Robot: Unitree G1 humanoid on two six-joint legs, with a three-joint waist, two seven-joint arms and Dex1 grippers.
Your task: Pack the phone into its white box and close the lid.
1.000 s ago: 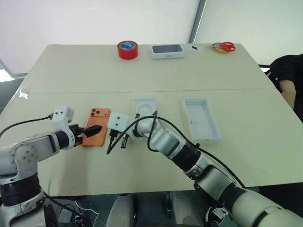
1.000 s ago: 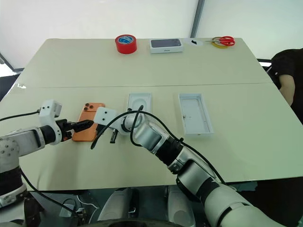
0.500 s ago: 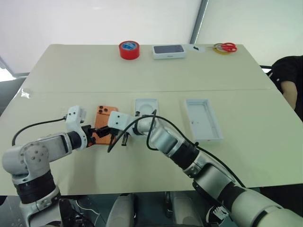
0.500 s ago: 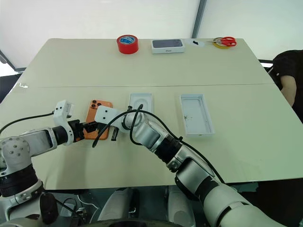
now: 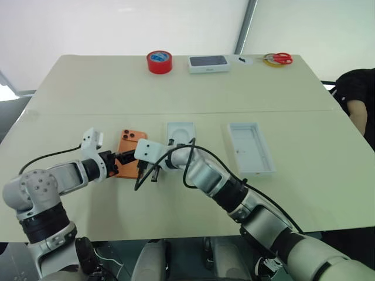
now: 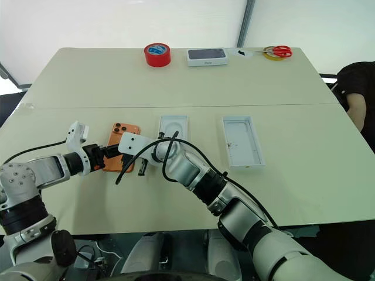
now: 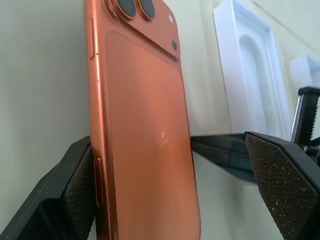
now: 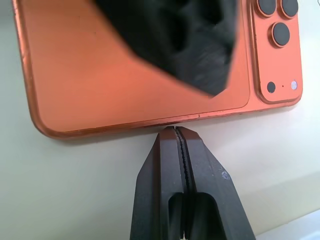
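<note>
Orange flat phone sits between the left tool's spread fingers; the pinched-together right tool presses its long edge.

You see the phone cut off at the picture's edge in the left wrist view, its lower end out of sight. In the right wrist view a blurred black finger covers much of the phone's back. From the head views, the print on the dark-topped box, far beyond the phone, is too small to read.
</note>
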